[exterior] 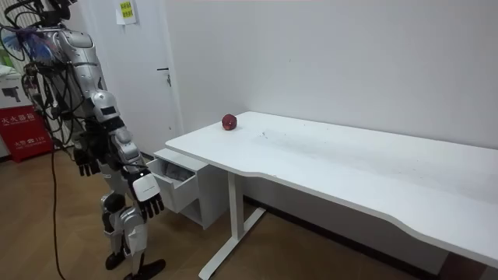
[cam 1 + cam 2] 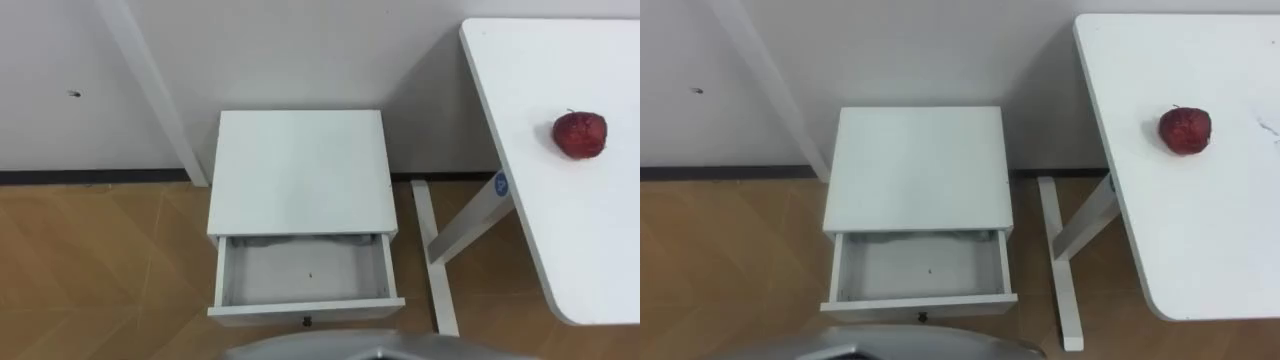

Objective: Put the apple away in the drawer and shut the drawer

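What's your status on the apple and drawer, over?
Left hand and right hand open, hanging at sides. Apple on table, untouched. Drawer open, no apple inside. Nothing in the way.

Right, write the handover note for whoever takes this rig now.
The left hand and the right hand hang open at the robot's sides, holding nothing.
The apple lies on the white table, to the robot's right.
The drawer of the small cabinet straight ahead is open, with nothing in it.
Done: nothing yet with the apple.
Left: pick up the apple, put it in the drawer, push the drawer shut.
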Tool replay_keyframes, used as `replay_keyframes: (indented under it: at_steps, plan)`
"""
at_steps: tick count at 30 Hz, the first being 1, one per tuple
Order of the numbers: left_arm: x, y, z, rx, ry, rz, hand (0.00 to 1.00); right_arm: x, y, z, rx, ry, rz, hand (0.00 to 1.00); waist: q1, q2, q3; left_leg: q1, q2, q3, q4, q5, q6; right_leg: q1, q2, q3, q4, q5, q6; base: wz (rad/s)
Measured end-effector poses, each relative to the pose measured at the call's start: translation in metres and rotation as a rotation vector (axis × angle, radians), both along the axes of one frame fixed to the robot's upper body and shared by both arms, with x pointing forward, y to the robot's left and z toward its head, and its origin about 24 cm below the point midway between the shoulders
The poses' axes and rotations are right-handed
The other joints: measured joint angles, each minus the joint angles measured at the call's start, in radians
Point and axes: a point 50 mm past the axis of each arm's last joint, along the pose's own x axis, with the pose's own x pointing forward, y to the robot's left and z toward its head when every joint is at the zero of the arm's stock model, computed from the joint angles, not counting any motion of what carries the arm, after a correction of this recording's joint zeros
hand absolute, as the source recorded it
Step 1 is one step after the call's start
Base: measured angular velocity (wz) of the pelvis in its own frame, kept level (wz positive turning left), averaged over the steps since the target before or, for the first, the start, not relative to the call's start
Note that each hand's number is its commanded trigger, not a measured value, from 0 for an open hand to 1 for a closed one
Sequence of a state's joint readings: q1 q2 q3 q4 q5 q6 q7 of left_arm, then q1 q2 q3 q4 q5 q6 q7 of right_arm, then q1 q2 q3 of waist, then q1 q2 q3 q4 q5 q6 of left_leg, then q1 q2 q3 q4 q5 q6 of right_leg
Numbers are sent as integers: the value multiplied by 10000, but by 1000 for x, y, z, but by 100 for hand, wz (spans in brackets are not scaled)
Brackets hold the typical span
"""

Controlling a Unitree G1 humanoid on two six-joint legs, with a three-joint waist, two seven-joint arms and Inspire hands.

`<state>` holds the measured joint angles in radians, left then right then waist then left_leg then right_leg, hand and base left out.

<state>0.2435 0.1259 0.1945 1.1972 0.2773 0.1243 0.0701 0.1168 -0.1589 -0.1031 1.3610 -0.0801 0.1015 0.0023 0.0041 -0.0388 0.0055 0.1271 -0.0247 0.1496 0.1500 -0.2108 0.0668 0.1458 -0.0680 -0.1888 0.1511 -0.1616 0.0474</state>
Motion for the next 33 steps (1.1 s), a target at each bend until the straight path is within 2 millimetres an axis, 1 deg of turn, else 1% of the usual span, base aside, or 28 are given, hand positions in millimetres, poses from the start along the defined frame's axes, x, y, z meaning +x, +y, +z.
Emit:
replay_keyframes:
  at_steps: [3, 4, 6, 7, 8, 9, 10, 11, 12, 14, 15, 17, 18, 19, 20, 22, 23, 24, 27, 29, 30, 32, 33]
  plan:
    - [3, 0, 0, -5, -62, -9, 0, 2, 0, 0, 11, -128, -192, 0, 30, 3, -1, -71, 0, 5, 6, 0, 0, -72, 2, 6, -5, 0, 0, 0]
    - [3, 0, 0, -1, -81, -15, 0, 3, 0, 0, -2, -246, -519, 0, 34, 19, -6, -83, 5, 6, 36, 0, 0, -84, 4, -2, -6, 0, 0, 0]
    - [5, 0, 0, 58, -167, -12, 0, 3, 1, 0, -80, -499, -1472, 0, 11, 22, -4, -116, 10, 5, 89, 0, 0, -86, 3, -34, -7, 0, 0, 0]
    - [6, 1, 0, 134, -208, -4, 0, 2, 2, 0, -147, -707, -2369, 0, 5, 22, -4, -114, 16, 7, 84, -1, -1, -71, 9, -19, -7, 0, -1, 0]
    - [6, 1, 0, 174, -257, 49, 0, 1, 2, -1, -147, -992, -3687, 0, -8, 39, -7, -113, 20, 8, 81, -3, -6, -56, 15, -13, -7, 0, -1, 0]
    - [6, 2, 1, 188, -277, 95, 0, 0, 2, -1, -130, -1142, -4432, 0, -25, 56, -12, -117, 20, 11, 81, -4, -6, -44, 18, -16, -6, 0, -1, 0]
    - [6, 4, 1, 254, -346, 377, 0, -1, 1, 0, -116, -1472, -5919, 0, -64, 105, -36, -120, 20, 12, 89, -4, -6, -31, 15, -43, -7, 0, -1, 0]
    - [5, 7, 2, 431, -405, 676, 0, -1, -1, 0, -130, -1857, -7548, 0, -173, 56, -13, -101, 22, 13, 88, -4, -7, -14, 13, -44, -7, 0, -1, 0]
    - [4, 8, 2, 565, -412, 813, 0, -1, -2, 0, -147, -2067, -8323, 0, -246, 64, -17, -98, 25, 15, 92, -4, -7, -11, 14, -41, -7, 0, -1, -3]
    - [0, 13, 4, 950, -491, 1134, 0, -1, -6, 2, -314, -2917, -11464, 0, -408, 93, -20, -96, 43, 144, 89, -5, -10, -51, 22, 5, -7, 0, -1, -11]
    - [0, 13, 4, 1024, -518, 1175, 0, -1, -8, 2, -403, -3127, -12225, 0, -492, 99, -23, -97, 42, 143, 90, -5, -10, -54, 22, 13, -7, 0, -1, -6]
    - [-4, 16, 5, 1150, -609, 1370, 0, -2, -17, 6, -684, -4035, -15065, 0, -682, 112, -47, -29, 42, 160, 6, -16, -20, -75, 24, 11, 1, 0, -1, -5]
    - [-5, 17, 6, 1186, -645, 1467, 0, -2, -20, 6, -748, -4276, -15872, 0, -758, 101, -47, -13, 46, 164, 5, -17, -21, -57, 26, 9, 1, -1, -3, -6]
    - [-6, 18, 6, 1245, -653, 1586, 0, -2, -25, 8, -878, -4724, -17266, 0, -857, 93, -49, 2, 59, 187, 16, -20, -26, -53, 32, 11, 25, -1, -4, -10]
    - [-6, 20, 7, 1298, -699, 1663, 0, -2, -30, 10, -986, -5101, -18295, 0, -880, 70, -58, -4, 78, 285, 23, -25, -36, -88, 39, 28, 39, -1, -5, -15]
    - [-5, 22, 8, 1361, -741, 1676, 0, 1, -35, 12, -1042, -5552, -19199, 0, -876, 50, -71, -23, 102, 395, 26, -32, -46, -121, 61, 129, 81, 5, -16, -20]
    - [-5, 24, 8, 1413, -750, 1659, 0, 3, -38, 13, -1115, -5713, -19499, 0, -905, 11, -94, -22, 108, 410, 26, -32, -47, -146, 63, 154, 122, 1, -23, -12]
    - [-5, 25, 9, 1443, -768, 1645, 0, 4, -39, 14, -1125, -5790, -19586, 0, -916, -10, -99, -22, 111, 417, 28, -31, -47, -181, 63, 176, 188, -8, -36, -4]
    - [-4, 31, 11, 1626, -912, 1557, 0, 20, -51, 22, -1008, -6535, -19846, 0, -951, -126, -119, -99, 110, 466, 69, -31, -46, -273, 54, 202, 210, -9, -37, -4]
    - [0, 41, 15, 1889, -1114, 1440, 0, 32, -59, 27, -968, -6888, -20565, 0, -1027, -348, -120, -292, 126, 434, 183, -31, -45, -390, 64, 184, 210, -4, -45, 6]
    - [1, 43, 16, 1936, -1136, 1423, 0, 36, -62, 30, -984, -6941, -20760, 0, -1032, -391, -113, -306, 130, 434, 186, -30, -46, -408, 71, 192, 215, 0, -51, 0]
    - [1, 44, 17, 1980, -1186, 1377, 0, 48, -78, 43, -1105, -7580, -21034, 0, -1112, -395, -133, -336, 130, 474, 189, -32, -44, -452, 72, 209, 220, 6, -57, -4]
    - [1, 44, 17, 1996, -1194, 1371, 0, 50, -82, 47, -1213, -7716, -21066, 0, -1139, -420, -123, -349, 129, 499, 184, -33, -43, -466, 69, 209, 218, 7, -57, 0]
